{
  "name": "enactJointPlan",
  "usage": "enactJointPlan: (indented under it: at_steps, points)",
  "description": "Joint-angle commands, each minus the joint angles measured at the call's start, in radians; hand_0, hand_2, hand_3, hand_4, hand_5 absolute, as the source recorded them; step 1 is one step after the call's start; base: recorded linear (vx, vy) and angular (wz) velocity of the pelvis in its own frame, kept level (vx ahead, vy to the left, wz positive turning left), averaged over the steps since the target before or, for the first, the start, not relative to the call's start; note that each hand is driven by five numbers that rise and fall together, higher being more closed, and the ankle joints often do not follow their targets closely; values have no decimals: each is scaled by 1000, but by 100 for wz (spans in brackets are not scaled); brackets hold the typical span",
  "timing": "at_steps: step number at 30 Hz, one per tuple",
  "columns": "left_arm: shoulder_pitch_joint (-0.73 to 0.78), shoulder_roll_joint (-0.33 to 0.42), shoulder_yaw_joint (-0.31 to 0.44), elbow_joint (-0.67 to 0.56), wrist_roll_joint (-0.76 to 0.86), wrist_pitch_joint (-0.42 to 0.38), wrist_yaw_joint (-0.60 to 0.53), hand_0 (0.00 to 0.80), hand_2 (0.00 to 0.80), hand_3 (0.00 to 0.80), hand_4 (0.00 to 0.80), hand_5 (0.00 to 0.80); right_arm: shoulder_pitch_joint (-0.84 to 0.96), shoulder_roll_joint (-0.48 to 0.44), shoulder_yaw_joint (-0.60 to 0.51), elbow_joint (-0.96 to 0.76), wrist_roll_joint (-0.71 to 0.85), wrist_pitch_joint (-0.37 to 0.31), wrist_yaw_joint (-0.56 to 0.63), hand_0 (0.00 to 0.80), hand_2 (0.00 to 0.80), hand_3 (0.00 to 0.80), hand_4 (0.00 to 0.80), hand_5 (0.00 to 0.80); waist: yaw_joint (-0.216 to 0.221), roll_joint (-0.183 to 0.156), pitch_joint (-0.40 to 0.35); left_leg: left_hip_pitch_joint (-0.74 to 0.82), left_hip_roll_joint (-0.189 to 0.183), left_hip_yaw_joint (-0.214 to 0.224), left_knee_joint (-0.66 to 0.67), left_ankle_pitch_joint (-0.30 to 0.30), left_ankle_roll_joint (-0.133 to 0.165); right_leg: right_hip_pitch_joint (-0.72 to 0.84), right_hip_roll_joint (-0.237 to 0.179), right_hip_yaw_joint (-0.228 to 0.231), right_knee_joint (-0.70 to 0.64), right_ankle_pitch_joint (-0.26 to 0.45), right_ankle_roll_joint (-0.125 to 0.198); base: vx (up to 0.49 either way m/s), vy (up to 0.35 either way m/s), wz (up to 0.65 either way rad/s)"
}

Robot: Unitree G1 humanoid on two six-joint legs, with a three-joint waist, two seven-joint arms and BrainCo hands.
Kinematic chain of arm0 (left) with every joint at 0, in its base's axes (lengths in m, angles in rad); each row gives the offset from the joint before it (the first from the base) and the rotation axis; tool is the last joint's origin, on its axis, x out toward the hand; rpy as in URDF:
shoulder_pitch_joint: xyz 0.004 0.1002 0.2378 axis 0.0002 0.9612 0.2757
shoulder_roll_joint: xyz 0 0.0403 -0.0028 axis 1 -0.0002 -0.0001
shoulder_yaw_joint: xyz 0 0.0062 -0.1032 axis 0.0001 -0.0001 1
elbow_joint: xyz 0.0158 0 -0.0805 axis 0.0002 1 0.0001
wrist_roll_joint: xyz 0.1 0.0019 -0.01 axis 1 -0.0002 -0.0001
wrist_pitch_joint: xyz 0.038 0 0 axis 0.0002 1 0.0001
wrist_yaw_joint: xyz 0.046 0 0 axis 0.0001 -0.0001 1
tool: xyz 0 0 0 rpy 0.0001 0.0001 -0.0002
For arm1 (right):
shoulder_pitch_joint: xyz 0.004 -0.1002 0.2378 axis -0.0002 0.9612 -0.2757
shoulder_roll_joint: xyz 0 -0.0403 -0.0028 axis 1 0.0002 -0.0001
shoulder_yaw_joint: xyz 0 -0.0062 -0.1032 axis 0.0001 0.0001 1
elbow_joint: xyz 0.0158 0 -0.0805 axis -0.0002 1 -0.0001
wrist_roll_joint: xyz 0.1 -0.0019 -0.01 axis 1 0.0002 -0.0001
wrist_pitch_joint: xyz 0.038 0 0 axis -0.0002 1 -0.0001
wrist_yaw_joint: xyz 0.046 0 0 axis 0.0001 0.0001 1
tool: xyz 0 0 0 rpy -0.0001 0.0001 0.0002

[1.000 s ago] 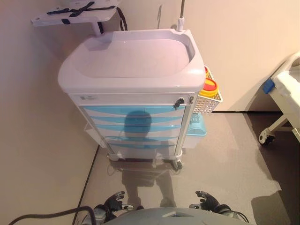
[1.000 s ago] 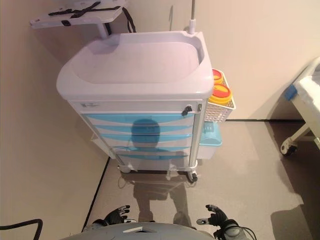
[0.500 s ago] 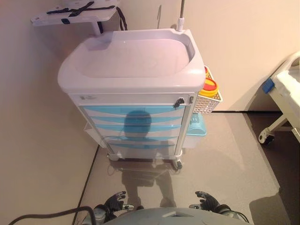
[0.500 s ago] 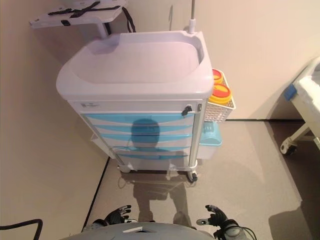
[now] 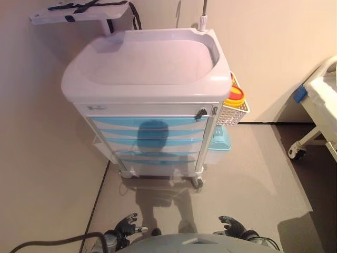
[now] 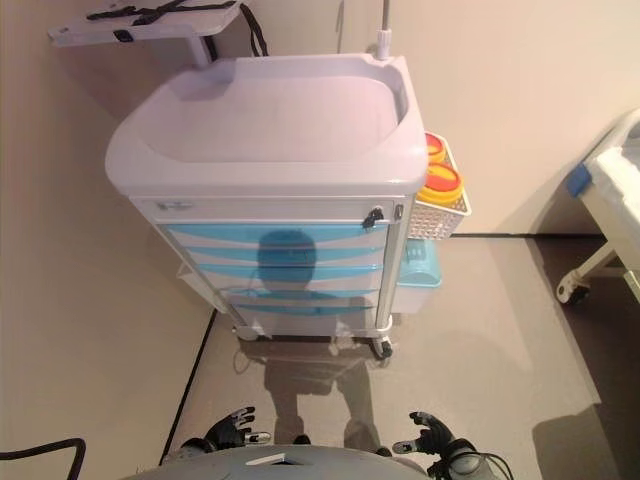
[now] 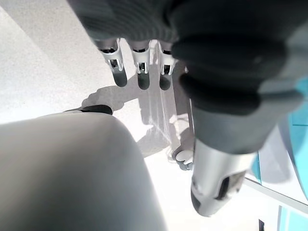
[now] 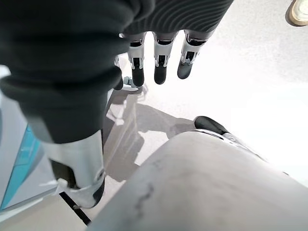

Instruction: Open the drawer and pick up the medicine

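Both arms low at the bottom edge of the eye views, well short of the cart (image 5: pixel 147 79). Left robot hand (image 5: pixel 125 225) down at lower left, palm toward the floor (image 5: pixel 253 174), fingers (image 7: pixel 138 72) hanging straight and relaxed in a row, thumb standing apart, nothing held. Right robot hand (image 5: pixel 232 225) mirrored at lower right, fingers (image 8: pixel 161 67) likewise straight and loose over bare floor, thumb off to one side, empty too.

Ahead, a white cart on castors, close against the wall, with a broad rimmed top tray (image 5: pixel 208 89). Under the tray, a white top drawer (image 5: pixel 147 110) with a dark lock knob (image 5: pixel 201 113) near its right end, shut flush. Below it, a stack of blue drawers (image 5: pixel 152 142), all closed as well. No medicine in sight; no telling which drawer has it.

On the cart's right side, a white mesh basket (image 5: pixel 234 113) carrying a yellow container with a red lid (image 5: pixel 235 96), and a pale blue bin (image 5: pixel 221 141) hanging lower down. A thin pole (image 5: pixel 203 16) rising from the back right corner. Up at far left, a small white shelf with black straps (image 5: pixel 79 10). At far right, the corner of a white bed (image 5: pixel 321 105) on a castor.
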Motion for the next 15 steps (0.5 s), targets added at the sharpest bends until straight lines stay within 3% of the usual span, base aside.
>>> enactJointPlan:
  at_steps: [1,7,15]
  points:
    - [-87,3,36,40,-62,-39,21,0,0,0,0,0,-67,30,44,-4,-11,-15,10,0,0,0,0,0,4,-62,51,-33,-93,50,148,-162,78,-107,-46,41,140,-14,34,-40,15,-3]
    - [-141,2,24,10,-137,-71,24,0,0,0,0,0,-123,7,57,-30,33,-26,-11,0,0,0,0,0,-9,-53,138,-126,-93,66,190,-158,86,-210,-50,62,181,-5,34,-96,22,-5]
    - [-216,8,17,-35,-193,-134,52,0,0,0,0,0,-211,-2,66,-68,77,-37,-51,0,0,0,0,0,-20,-72,254,-322,-100,107,330,-160,97,-394,-47,111,256,32,43,-139,17,-19]
